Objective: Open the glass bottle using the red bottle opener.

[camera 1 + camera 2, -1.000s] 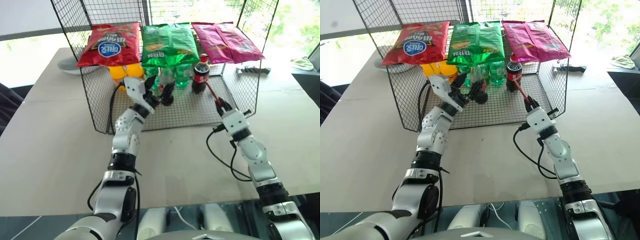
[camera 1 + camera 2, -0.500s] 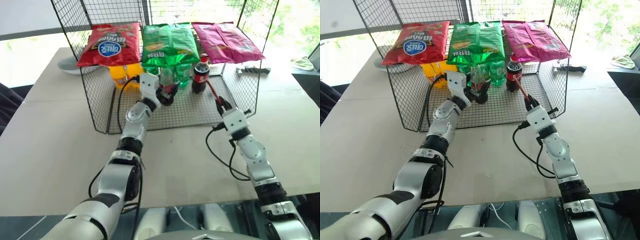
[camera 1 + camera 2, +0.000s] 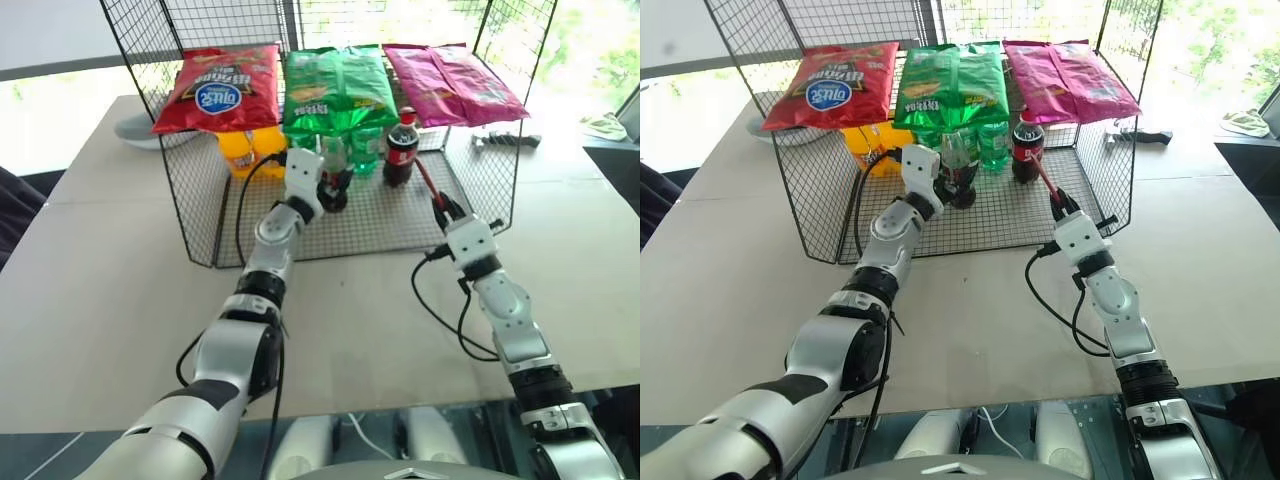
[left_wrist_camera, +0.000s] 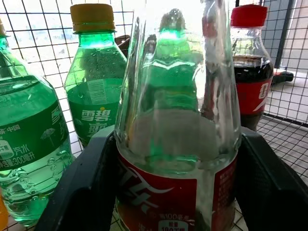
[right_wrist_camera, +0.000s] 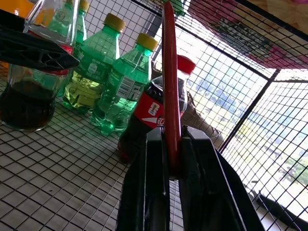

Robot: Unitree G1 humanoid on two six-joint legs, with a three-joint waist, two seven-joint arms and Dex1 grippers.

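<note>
Broadly, a pale table [image 3: 90,300] carries a black wire cage [image 3: 200,215] with an open front and a mesh floor. Across the cage's top, at twelve o'clock in the head views, lie three snack bags: a red bag [image 3: 220,88] toward ten o'clock, a green bag [image 3: 338,90] in the middle, and a pink bag [image 3: 455,85] toward two o'clock. Beneath them on the mesh floor stand two orange drink bottles [image 3: 240,150], green plastic bottles [image 4: 94,77], and a dark plastic cola bottle [image 3: 402,148] with a red screw cap.

The glass bottle [image 4: 178,125] stands on the mesh floor in front of the green bottles, at nine o'clock from the dark cola bottle. The left gripper [image 3: 335,188] reaches into the cage around it. In the left wrist view a black finger sits on each side of the bottle at its red label band, right against the glass. Whether they press it firmly cannot be told.

The right gripper [image 3: 440,208] is at the cage's front edge, at five o'clock from the dark cola bottle, well apart from the glass bottle. Its fingers are clamped tight on the red bottle opener [image 5: 171,86], which sticks out past the fingertips toward the cola bottle.
</note>
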